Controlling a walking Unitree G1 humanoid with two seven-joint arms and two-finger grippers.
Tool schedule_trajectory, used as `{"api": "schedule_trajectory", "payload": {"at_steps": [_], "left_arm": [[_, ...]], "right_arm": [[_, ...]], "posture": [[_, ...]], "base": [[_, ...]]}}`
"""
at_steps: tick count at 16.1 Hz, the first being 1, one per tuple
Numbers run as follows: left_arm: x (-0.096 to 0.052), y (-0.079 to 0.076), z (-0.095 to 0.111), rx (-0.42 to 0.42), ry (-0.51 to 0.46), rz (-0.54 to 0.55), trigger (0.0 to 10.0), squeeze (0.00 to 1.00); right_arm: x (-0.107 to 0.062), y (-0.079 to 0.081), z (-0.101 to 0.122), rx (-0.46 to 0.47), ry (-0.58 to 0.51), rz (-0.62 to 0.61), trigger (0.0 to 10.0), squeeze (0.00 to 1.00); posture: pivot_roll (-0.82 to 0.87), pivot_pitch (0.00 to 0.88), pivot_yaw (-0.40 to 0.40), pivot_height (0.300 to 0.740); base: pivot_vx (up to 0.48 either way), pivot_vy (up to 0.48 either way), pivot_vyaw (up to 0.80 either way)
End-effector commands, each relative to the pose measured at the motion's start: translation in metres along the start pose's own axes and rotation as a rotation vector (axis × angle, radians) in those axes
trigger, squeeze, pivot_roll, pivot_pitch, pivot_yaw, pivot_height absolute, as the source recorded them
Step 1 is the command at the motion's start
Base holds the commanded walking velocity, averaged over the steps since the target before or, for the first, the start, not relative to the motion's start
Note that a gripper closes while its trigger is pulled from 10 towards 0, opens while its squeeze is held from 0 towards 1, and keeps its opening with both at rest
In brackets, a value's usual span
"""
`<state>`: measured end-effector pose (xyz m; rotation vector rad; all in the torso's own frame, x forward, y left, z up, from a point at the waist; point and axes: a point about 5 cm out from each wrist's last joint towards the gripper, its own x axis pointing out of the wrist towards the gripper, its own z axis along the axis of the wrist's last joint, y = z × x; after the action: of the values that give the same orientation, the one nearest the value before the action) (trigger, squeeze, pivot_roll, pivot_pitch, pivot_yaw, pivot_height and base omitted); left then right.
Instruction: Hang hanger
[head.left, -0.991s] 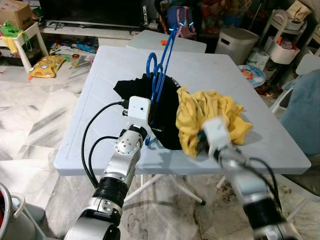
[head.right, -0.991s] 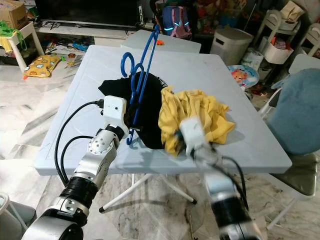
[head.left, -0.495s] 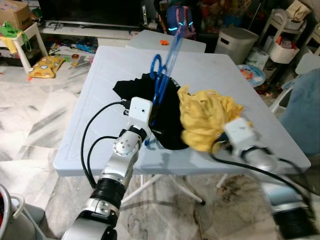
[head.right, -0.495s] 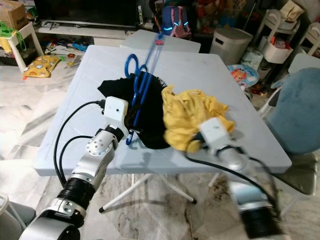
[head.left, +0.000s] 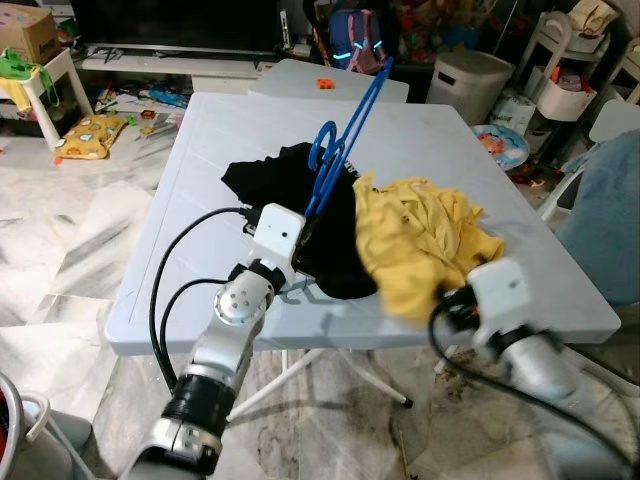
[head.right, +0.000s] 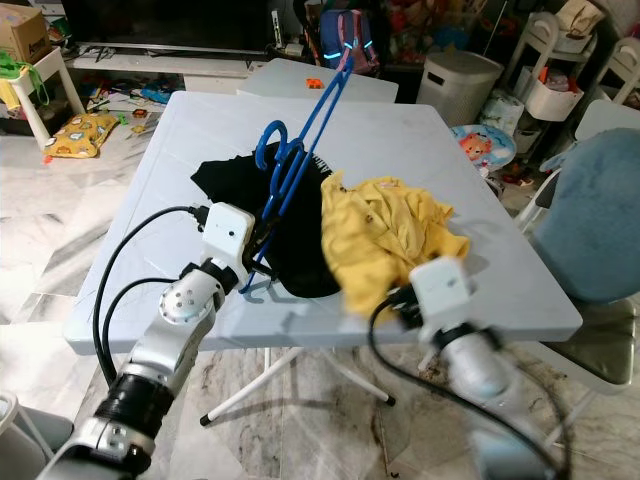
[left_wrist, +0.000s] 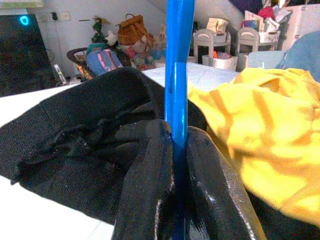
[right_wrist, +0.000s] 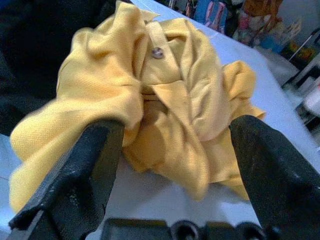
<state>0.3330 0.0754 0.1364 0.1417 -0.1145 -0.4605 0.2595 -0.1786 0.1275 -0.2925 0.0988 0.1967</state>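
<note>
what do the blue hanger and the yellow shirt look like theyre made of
Blue hanger: probably plastic, since it shows a smooth, glossy, uniformly coloured bar in the left wrist view. Yellow shirt: soft woven or knit fabric, maybe cotton, matte, crumpled in folds, with a collar and button.

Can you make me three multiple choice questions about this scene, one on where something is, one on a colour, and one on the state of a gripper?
1. Where does the yellow shirt lie?
A. On the floor
B. On the white table beside the black garment
C. On the blue chair

2. What colour is the hanger?
A. Blue
B. Red
C. White

3. How do the jaws of the right gripper stand?
A. Shut on the hanger
B. Shut on the black garment
C. Open, spread apart before the shirt

Answers: 1 B, the shirt rests on the tabletop touching the black garment. 2 A, its bars are bright blue. 3 C, the right wrist view shows both fingers wide apart with the shirt between and beyond them; it is the left gripper that clamps the hanger.
</note>
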Motion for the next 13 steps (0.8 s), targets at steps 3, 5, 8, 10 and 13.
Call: {"api": "schedule_trajectory", "payload": {"at_steps": [3, 5, 8, 10, 13], "left_arm": [[-0.005, -0.008, -0.008, 0.004, 0.039, -0.03, 10.0, 0.0], [-0.005, -0.009, -0.007, 0.005, 0.046, -0.031, 10.0, 0.0], [0.0, -0.006, -0.004, 0.007, 0.045, -0.022, 10.0, 0.0], [0.001, -0.005, -0.003, 0.005, 0.041, -0.014, 10.0, 0.0], [-0.001, -0.007, -0.003, 0.0, 0.043, -0.007, 10.0, 0.0]], "right_arm": [[-0.005, 0.024, -0.006, -0.084, 0.085, 0.193, 10.0, 0.23], [-0.006, 0.016, -0.008, -0.034, 0.105, 0.117, 10.0, 0.0], [-0.012, 0.009, -0.011, -0.057, 0.141, 0.135, 10.0, 0.0], [-0.011, 0.0, -0.009, -0.091, 0.141, 0.118, 10.0, 0.0], [-0.002, -0.042, 0.014, 0.0, 0.047, -0.061, 10.0, 0.0]], "posture": [[0.03, 0.0, -0.078, 0.74], [0.03, 0.0, -0.076, 0.74], [0.02, 0.0, -0.082, 0.74], [0.02, 0.0, -0.089, 0.74], [0.02, 0.0, -0.094, 0.74]], "base": [[0.0, 0.0, 0.0], [0.0, 0.0, 0.0], [0.0, 0.0, 0.0], [0.0, 0.0, 0.0], [0.0, 0.0, 0.0]]}}
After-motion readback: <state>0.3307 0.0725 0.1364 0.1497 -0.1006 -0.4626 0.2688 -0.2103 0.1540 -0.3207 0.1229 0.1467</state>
